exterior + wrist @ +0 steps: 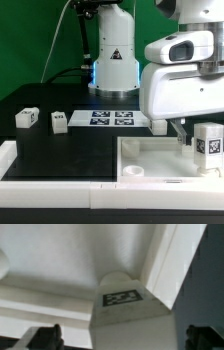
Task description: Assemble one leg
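Straddling upright leg [125,308], claw [122,335] spread wide, not touching.

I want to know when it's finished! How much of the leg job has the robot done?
Looks done: one leg stands upright on the big white tray piece. In hand: the gripper is open, a finger each side of that leg, not squeezing. Left: I cannot tell if it is in tight, so it may need more work. Three loose legs wait on the black table.
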Action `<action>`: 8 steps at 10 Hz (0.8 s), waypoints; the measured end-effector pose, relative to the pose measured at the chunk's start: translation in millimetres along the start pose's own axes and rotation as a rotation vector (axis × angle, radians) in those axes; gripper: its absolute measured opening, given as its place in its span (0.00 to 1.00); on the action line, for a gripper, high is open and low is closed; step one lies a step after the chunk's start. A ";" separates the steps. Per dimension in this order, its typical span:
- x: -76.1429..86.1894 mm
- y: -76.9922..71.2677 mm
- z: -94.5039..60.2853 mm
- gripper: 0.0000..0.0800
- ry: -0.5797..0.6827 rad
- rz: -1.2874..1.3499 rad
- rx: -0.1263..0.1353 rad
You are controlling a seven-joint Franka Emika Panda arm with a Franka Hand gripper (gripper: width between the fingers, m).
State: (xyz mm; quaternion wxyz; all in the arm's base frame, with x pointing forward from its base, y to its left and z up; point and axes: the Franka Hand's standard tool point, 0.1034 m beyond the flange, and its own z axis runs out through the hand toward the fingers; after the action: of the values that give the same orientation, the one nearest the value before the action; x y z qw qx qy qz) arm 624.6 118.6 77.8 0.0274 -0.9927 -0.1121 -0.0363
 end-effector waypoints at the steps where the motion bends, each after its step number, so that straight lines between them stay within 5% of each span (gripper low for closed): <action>1: -0.1 -0.1 0.2 0.54 0.000 0.007 0.000; 2: -0.1 0.1 0.5 0.54 -0.011 0.034 0.002; 3: 4.5 1.4 -0.1 0.36 -0.032 0.095 0.012; 6: 8.5 4.6 2.6 0.36 -0.047 0.655 0.048; 8: 10.1 4.9 3.8 0.36 -0.055 0.966 0.036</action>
State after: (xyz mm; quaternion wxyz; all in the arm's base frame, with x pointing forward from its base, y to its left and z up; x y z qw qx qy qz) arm 635.9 116.3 74.6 0.0555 -0.9311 0.3604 0.0088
